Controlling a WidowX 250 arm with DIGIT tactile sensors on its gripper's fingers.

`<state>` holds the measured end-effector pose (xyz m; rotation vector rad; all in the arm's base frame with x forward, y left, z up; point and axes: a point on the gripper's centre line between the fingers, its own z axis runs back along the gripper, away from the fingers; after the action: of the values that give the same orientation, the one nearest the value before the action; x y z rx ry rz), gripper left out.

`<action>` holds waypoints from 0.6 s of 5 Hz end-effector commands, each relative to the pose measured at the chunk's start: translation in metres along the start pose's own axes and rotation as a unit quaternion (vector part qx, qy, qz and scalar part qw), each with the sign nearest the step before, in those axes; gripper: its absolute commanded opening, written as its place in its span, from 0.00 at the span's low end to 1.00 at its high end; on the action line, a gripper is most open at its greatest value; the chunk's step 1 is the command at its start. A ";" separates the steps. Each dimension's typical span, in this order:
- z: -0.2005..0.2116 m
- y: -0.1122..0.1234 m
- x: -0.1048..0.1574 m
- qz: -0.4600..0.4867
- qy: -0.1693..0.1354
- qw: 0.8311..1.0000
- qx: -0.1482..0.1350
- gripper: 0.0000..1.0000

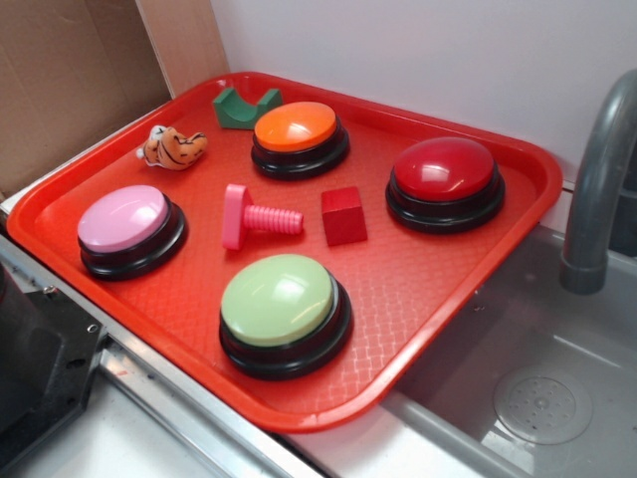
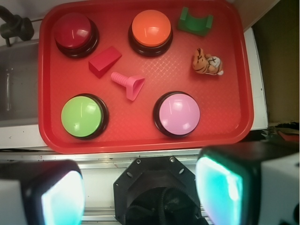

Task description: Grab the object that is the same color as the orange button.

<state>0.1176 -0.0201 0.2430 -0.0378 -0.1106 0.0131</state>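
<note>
A small orange plush tiger [image 1: 172, 148] with black stripes lies at the tray's far left, and it shows at the right in the wrist view [image 2: 206, 63]. The orange button [image 1: 298, 134] with a black base stands at the tray's back, also in the wrist view [image 2: 150, 31]. My gripper [image 2: 140, 197] is open and empty, high above the robot base, well short of the tray's near edge. Its two fingers [image 2: 220, 187] frame the bottom of the wrist view. The gripper does not show in the exterior view.
On the red tray [image 1: 438, 299] stand a red button [image 1: 444, 179], a pink button [image 1: 129, 227] and a green button [image 1: 284, 311]. A pink bolt [image 1: 254, 216] and a red cube [image 1: 343, 215] lie between them, and a green block [image 1: 246, 108] lies at the tray's back. A grey faucet [image 1: 597, 189] and sink are at right.
</note>
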 end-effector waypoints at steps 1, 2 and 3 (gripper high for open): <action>0.000 0.000 0.000 0.000 0.000 1.000 0.000 1.00; -0.010 0.030 0.032 0.124 -0.018 0.992 0.003 1.00; -0.032 0.056 0.065 0.245 -0.015 0.969 0.031 1.00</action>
<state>0.1812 0.0281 0.2064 -0.0117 -0.0814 0.4875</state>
